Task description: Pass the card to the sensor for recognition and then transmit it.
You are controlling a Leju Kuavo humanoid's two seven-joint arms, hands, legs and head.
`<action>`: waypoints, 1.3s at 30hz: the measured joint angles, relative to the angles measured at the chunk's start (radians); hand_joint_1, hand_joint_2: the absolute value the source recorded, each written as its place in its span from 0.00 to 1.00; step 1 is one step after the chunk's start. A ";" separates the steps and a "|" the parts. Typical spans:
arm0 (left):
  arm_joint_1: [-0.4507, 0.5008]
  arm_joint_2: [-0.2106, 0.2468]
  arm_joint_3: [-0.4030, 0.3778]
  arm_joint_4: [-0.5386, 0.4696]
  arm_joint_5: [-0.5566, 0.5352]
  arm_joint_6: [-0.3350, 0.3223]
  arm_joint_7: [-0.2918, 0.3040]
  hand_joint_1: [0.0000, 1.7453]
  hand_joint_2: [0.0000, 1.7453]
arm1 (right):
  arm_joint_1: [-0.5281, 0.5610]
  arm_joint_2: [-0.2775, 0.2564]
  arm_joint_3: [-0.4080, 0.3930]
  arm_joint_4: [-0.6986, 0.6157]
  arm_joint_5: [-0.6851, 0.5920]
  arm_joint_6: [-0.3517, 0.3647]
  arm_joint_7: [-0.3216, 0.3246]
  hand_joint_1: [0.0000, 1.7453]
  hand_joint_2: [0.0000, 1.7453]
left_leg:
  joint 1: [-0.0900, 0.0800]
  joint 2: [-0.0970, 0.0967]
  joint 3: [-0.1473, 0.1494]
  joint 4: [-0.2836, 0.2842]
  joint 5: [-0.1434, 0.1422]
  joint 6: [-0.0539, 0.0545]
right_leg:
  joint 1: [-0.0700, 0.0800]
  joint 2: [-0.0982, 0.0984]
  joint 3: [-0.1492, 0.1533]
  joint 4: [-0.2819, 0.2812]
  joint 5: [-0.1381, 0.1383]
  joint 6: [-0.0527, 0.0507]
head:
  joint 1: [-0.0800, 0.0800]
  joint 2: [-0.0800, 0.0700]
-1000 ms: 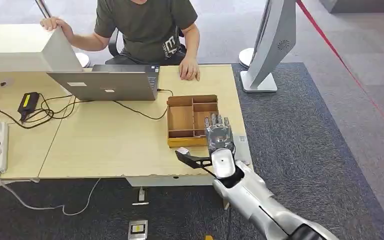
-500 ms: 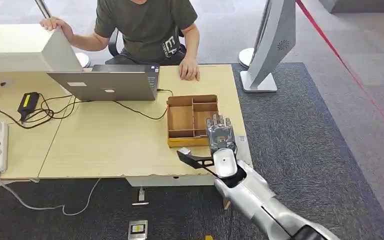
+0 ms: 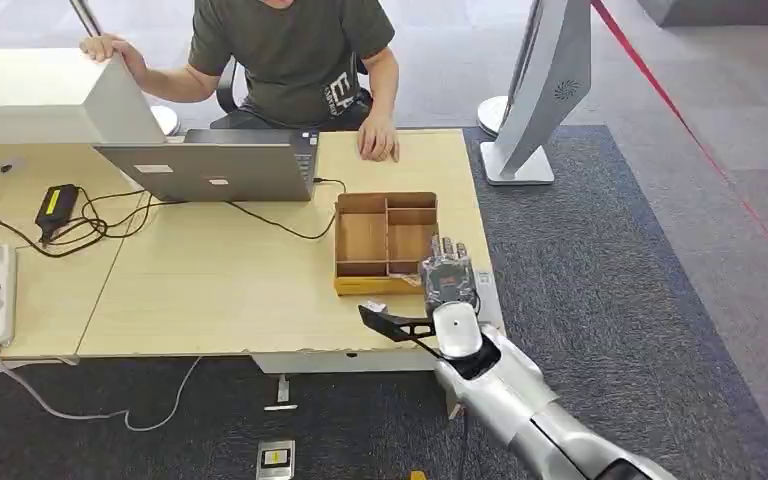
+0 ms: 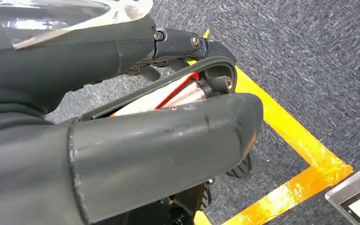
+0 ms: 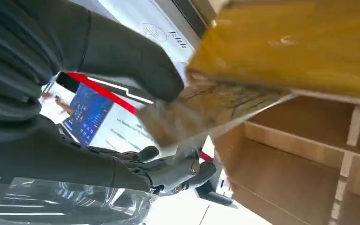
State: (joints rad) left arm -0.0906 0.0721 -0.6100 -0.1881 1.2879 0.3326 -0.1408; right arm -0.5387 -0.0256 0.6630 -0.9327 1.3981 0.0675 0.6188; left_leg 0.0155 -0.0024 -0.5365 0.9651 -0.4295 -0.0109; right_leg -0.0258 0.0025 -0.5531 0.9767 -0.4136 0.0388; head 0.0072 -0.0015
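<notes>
Pinching a card [image 5: 206, 112] between thumb and fingers [image 5: 168, 171], right hand [image 3: 447, 280] hovers at the near right corner of the wooden tray [image 3: 360, 240] on the desk [image 3: 210, 280]. Left hand [image 4: 122, 154] hangs over carpet, finger state unclear.

Brown marbled card [image 5: 206, 112], tan tray [image 3: 385, 240]

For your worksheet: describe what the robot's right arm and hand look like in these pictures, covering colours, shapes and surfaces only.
The right arm is silver and rounded, built of smooth, glossy segments. The right hand has a grey back, darker fingers and a black bracket jutting sideways at the wrist. Up close, the hand's cover is dark grey and ribbed.
</notes>
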 joint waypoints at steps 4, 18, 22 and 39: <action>0.001 0.000 0.000 0.000 -0.006 -0.001 0.012 0.00 0.00 | 0.012 -0.003 -0.003 -0.003 -0.005 -0.001 0.000 1.00 1.00 | 0.000 0.000 0.000 0.000 0.000 0.000 | 0.000 0.000 0.000 0.000 0.000 0.000 | 0.000 0.000; 0.000 0.000 0.000 0.000 -0.010 0.000 -0.002 0.00 0.00 | 0.032 -0.008 -0.006 -0.003 -0.022 -0.031 -0.007 1.00 1.00 | 0.000 0.000 0.000 0.000 0.000 0.000 | 0.000 0.000 0.000 0.000 0.000 0.000 | 0.000 0.000; 0.000 0.000 0.000 0.000 -0.013 -0.002 0.008 0.00 0.00 | 0.044 -0.010 -0.011 -0.013 -0.033 -0.036 -0.009 1.00 1.00 | 0.000 0.000 0.001 0.000 0.000 0.000 | 0.000 0.000 0.000 0.000 0.000 0.000 | 0.000 0.000; 0.001 0.001 0.000 0.000 -0.048 -0.030 0.020 0.00 0.00 | 0.012 -0.079 -0.004 -0.362 -0.014 0.028 -0.030 1.00 1.00 | 0.000 0.000 0.000 0.000 0.000 0.000 | 0.000 0.000 0.000 0.000 0.000 0.000 | 0.000 0.000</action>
State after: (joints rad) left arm -0.0891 0.0729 -0.6104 -0.1881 1.2402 0.3029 -0.1205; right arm -0.5265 -0.1049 0.6588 -1.2948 1.3840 0.0957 0.5886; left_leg 0.0156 -0.0025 -0.5363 0.9651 -0.4293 -0.0110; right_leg -0.0258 0.0025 -0.5528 0.9769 -0.4133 0.0385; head 0.0072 -0.0011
